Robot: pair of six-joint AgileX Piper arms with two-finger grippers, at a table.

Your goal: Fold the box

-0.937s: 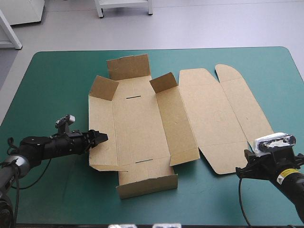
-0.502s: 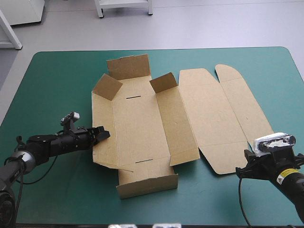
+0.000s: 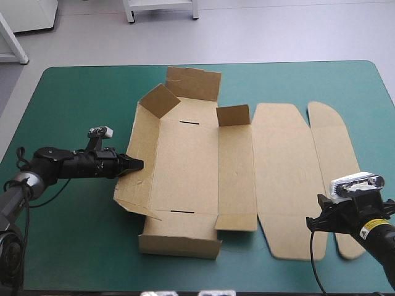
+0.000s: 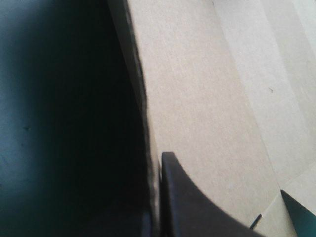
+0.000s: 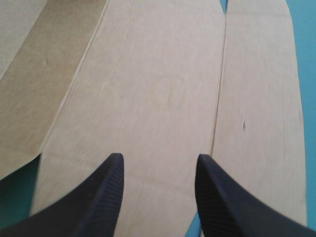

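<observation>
1. The teal-green table [image 3: 68, 105] carries the brown box [image 3: 191, 166] across its middle; the tray part lies left of centre, and the flat lid [image 3: 281, 179] reaches toward the right edge.
2. Since the earlier pictures the whole sheet has slid to the right and turned; its long creases now run nearly straight from the near edge to the far edge, and the skew is gone.
3. The left wall [image 3: 141, 157] stands steeper than before, leaning outward rather than lying nearly flat; the near wall [image 3: 179, 245] is raised, as it was.
4. The left gripper [image 3: 132, 164] has moved away from the near edge and is clamped on the left wall's outer edge; its wrist view shows the board pinched between the black fingers.
5. The right gripper [image 5: 158, 165] has not moved; its fingers stand apart above the near end of the lid, and I see no contact with the board.
6. As I judge it, the pull squared the box and brought the lid under the right gripper; the left wall is not yet upright or tucked, so the folding looks to be at an early stage.
</observation>
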